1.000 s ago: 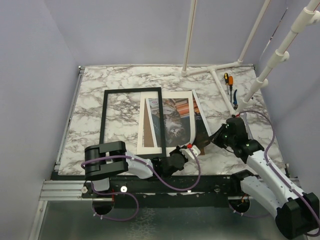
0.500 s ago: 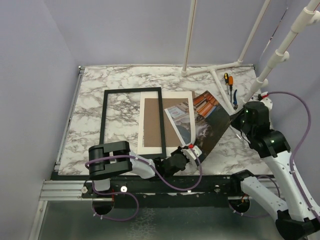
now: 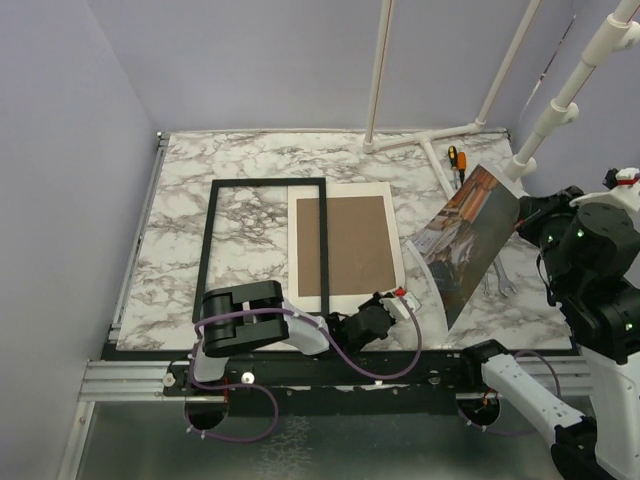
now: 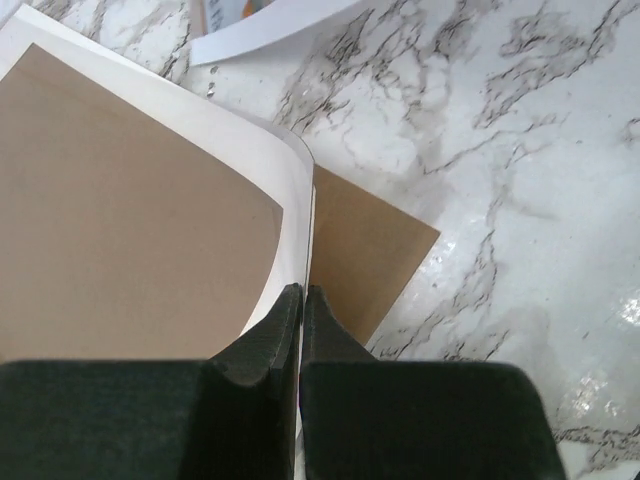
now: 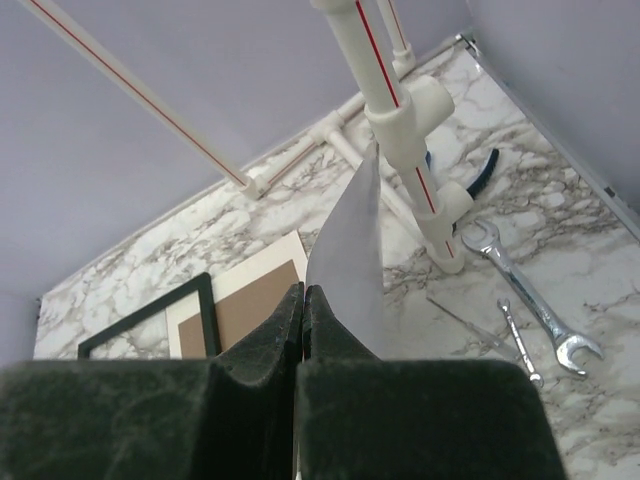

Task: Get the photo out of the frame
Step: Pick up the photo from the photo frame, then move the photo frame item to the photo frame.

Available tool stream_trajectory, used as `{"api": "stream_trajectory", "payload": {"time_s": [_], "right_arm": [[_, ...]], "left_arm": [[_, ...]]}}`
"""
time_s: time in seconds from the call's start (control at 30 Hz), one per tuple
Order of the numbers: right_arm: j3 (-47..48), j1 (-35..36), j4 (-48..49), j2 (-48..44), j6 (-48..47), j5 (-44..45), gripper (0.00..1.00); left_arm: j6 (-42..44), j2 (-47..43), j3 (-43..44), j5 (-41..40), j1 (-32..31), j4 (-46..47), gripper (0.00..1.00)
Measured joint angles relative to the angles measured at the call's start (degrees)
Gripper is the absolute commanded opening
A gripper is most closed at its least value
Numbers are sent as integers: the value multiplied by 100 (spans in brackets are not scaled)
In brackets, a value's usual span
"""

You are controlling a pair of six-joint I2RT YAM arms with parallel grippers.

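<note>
The photo (image 3: 468,238) hangs tilted in the air over the right side of the table, picture side toward the camera. My right gripper (image 3: 520,215) is shut on its upper right edge; the right wrist view shows its pale back (image 5: 352,250) rising from my shut right gripper (image 5: 303,290). The frame's thin black border (image 3: 207,250) lies flat at centre left. A white mat (image 3: 396,235) with a brown backing board (image 3: 345,245) overlaps its right side. My left gripper (image 3: 395,305) is shut on the mat's near right corner (image 4: 285,185), jaws pinched on the white edge (image 4: 302,290).
A white pipe stand (image 3: 430,140) rises at the back right, close to the lifted photo. Screwdrivers (image 3: 455,160) lie beside it, and wrenches (image 5: 530,300) and pliers (image 5: 482,168) lie on the marble at the right. Grey walls close in both sides.
My right gripper has pulled the photo up and to the right, off the mat and board, which now lie uncovered. The left gripper has shifted slightly right, still pinching the mat.
</note>
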Motion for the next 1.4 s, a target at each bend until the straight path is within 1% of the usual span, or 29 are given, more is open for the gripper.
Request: {"api": "stream_trajectory", "payload": {"time_s": [0.13,0.17,0.2,0.3,0.33,0.4,0.5,0.57,0.63,0.73,0.77,0.8,0.9,0.97,1.0,1.03,1.07,1.1,1.13,1.2,1.27,1.4], "right_arm": [[385,0,-2,26,-269,-20,1],[450,0,-4,26,-319,-26,0],[520,0,-7,26,-374,-35,0],[710,0,-11,26,-527,-114,1],[745,0,-11,26,-557,-138,0],[811,0,-22,28,-638,-201,1],[903,0,-81,57,-715,-317,0],[992,0,-98,107,-767,-415,0],[1084,0,-94,168,-815,-553,1],[1172,0,-81,238,-857,-789,1],[1189,0,-79,258,-866,-855,0],[1207,0,-70,284,-870,-940,0],[1215,0,-13,356,-890,-1121,1],[1209,0,39,400,-890,-1224,1],[1189,0,76,415,-887,-1276,1],[1165,0,94,424,-887,-1325,1],[1145,0,118,428,-887,-1353,0],[1108,0,155,431,-885,-1388,0],[1075,0,181,431,-885,-1412,1],[1014,0,216,433,-885,-1453,1],[942,0,238,433,-885,-1480,1],[769,0,289,407,-885,-1515,1]], "left_arm": [[2,133,201,118,0,-9,0],[2,153,223,140,0,-7,2],[2,166,236,153,0,-7,10],[4,195,240,197,0,9,50],[-15,201,243,236,0,24,58],[-48,208,243,343,-11,9,67],[-151,184,245,431,-13,-114,73],[-216,26,199,435,-13,-282,76],[-319,-258,125,428,-11,-457,76],[-527,-935,66,431,24,-817,76],[-675,-1165,61,442,50,-944,78],[-728,-1432,57,439,105,-1095,80],[-1185,-2041,42,428,409,-1576,79],[-1639,-2308,168,345,739,-2197,79],[-1891,-2323,317,328,911,-2570,79],[-2186,-2256,625,334,1161,-3152,79],[-2391,-2151,896,334,1366,-3543,80],[-2594,-2063,1108,339,1541,-3840,82],[-2837,-1945,1349,341,1744,-4175,85],[-3265,-1799,1598,321,2074,-4605,88],[-3716,-1692,1670,232,2308,-4944,90],[-4299,-1222,1943,83,2551,-5458,81]]}}
